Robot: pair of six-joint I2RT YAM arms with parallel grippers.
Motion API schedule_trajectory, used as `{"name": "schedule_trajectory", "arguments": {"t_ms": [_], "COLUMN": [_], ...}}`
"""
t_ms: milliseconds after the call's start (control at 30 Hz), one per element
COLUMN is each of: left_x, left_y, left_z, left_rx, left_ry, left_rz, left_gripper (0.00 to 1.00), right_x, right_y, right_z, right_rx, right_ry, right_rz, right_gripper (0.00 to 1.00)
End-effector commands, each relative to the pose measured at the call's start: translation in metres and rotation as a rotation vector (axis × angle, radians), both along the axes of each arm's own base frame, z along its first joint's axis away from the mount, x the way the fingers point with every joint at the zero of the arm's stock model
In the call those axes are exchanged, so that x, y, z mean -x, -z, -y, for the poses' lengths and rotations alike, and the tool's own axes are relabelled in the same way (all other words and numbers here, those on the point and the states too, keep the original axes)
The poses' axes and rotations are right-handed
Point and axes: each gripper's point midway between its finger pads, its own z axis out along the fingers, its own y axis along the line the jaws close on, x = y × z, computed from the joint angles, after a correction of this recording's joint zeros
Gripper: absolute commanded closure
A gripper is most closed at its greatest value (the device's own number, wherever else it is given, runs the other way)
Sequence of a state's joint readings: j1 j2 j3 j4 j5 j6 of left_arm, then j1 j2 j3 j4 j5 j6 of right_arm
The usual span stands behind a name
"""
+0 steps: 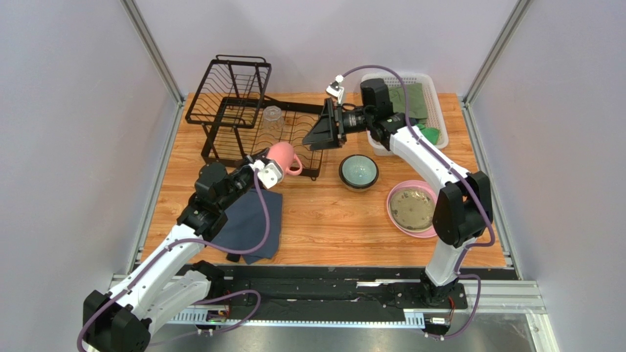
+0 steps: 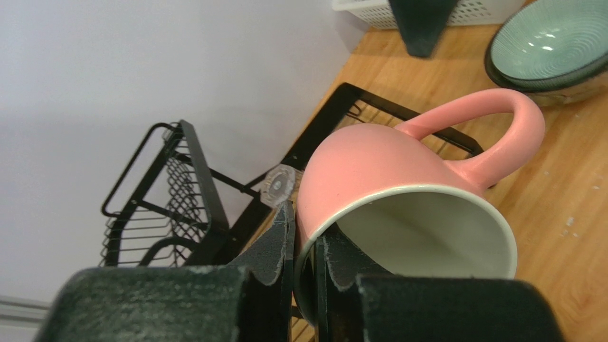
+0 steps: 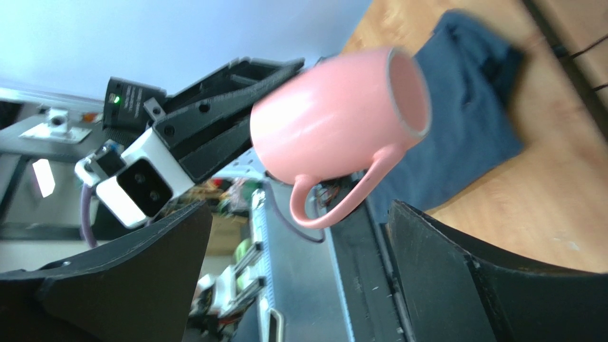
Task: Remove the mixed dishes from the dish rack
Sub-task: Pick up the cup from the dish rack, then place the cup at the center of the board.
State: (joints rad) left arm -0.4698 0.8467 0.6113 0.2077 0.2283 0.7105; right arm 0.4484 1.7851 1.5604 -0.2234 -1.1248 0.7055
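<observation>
My left gripper is shut on the rim of the pink mug, one finger inside and one outside, and holds it tilted above the front edge of the black dish rack. The left wrist view shows the pinch on the mug. My right gripper is open and empty over the rack's lower tray, facing the mug. The clear glass stands on the lower tray. The dark teal-lined bowl sits on the table. The cream plate lies on the pink plate.
A folded blue-grey cloth lies on the table under my left arm. A white plastic basket with green cloths stands at the back right, behind my right arm. The rack's raised shelf shows no dishes.
</observation>
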Motion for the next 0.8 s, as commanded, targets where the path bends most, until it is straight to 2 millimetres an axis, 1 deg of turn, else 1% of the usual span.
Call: {"name": "schedule_trajectory", "arguments": {"t_ms": [0,33,67,100,133,167,200,233,267,300,333,367,400,433,467,500,533,567,600,633,667,700,733,767], "left_x": [0.013,0.013,0.015,0.015,0.015,0.020,0.017,0.017,0.021,0.016,0.014,0.019,0.013,0.013,0.018,0.015,0.017,0.023,0.020,0.021,0.031,0.025,0.028,0.032], "left_y": [-0.041,-0.041,-0.037,-0.023,-0.029,-0.017,-0.021,-0.020,-0.008,-0.012,-0.010,0.000,-0.002,0.000,0.008,0.007,0.009,0.017,0.014,0.017,0.028,0.028,0.032,0.039], "left_z": [0.012,0.016,0.020,0.022,0.025,0.028,0.032,0.035,0.036,0.042,0.044,0.046,0.052,0.055,0.059,0.066,0.071,0.074,0.081,0.084,0.085,0.092,0.096,0.094], "left_rx": [0.046,0.036,0.026,0.005,0.006,-0.017,-0.020,-0.020,-0.043,-0.045,-0.051,-0.076,-0.076,-0.080,-0.097,-0.098,-0.103,-0.123,-0.127,-0.141,-0.178,-0.187,-0.208,-0.233], "left_ry": [0.089,0.105,0.133,0.144,0.156,0.182,0.193,0.202,0.213,0.215,0.209,0.211,0.212,0.213,0.220,0.228,0.237,0.245,0.250,0.255,0.265,0.264,0.271,0.262], "left_rz": [0.041,0.023,-0.003,-0.064,-0.076,-0.140,-0.163,-0.199,-0.274,-0.309,-0.343,-0.413,-0.445,-0.473,-0.521,-0.551,-0.578,-0.631,-0.659,-0.694,-0.770,-0.808,-0.844,-0.894], "left_gripper": [1.00,1.00,1.00,1.00,1.00,1.00,1.00,1.00,1.00,1.00,1.00,1.00,1.00,1.00,1.00,1.00,1.00,1.00,1.00,1.00,1.00,1.00,1.00,1.00], "right_x": [-0.025,-0.028,-0.033,-0.035,-0.037,-0.043,-0.046,-0.048,-0.054,-0.056,-0.060,-0.067,-0.066,-0.067,-0.071,-0.070,-0.070,-0.072,-0.072,-0.070,-0.072,-0.072,-0.071,-0.072], "right_y": [-0.019,-0.020,-0.021,-0.019,-0.017,-0.022,-0.016,-0.018,-0.023,-0.018,-0.018,-0.017,-0.024,-0.018,-0.019,-0.023,-0.020,-0.020,-0.019,-0.016,-0.014,-0.013,-0.011,-0.009], "right_z": [0.025,0.029,0.036,0.040,0.045,0.054,0.060,0.065,0.078,0.086,0.094,0.107,0.116,0.125,0.137,0.145,0.151,0.160,0.164,0.170,0.178,0.183,0.187,0.194], "right_rx": [0.115,0.137,0.181,0.208,0.233,0.273,0.305,0.327,0.369,0.408,0.440,0.496,0.520,0.559,0.604,0.630,0.659,0.696,0.716,0.745,0.780,0.795,0.808,0.828], "right_ry": [0.148,0.170,0.221,0.247,0.269,0.328,0.355,0.387,0.461,0.489,0.530,0.600,0.631,0.658,0.715,0.731,0.745,0.777,0.782,0.780,0.809,0.817,0.824,0.845], "right_rz": [0.254,0.290,0.349,0.375,0.397,0.460,0.474,0.496,0.535,0.561,0.578,0.598,0.645,0.646,0.665,0.699,0.709,0.719,0.725,0.728,0.725,0.720,0.713,0.705], "right_gripper": [0.01,0.01,0.01,0.01,0.01,0.01,0.01,0.01,0.01,0.01,0.01,0.01,0.01,0.01,0.00,0.00,0.00,0.00,0.00,0.00,0.00,0.00,0.00,0.00]}}
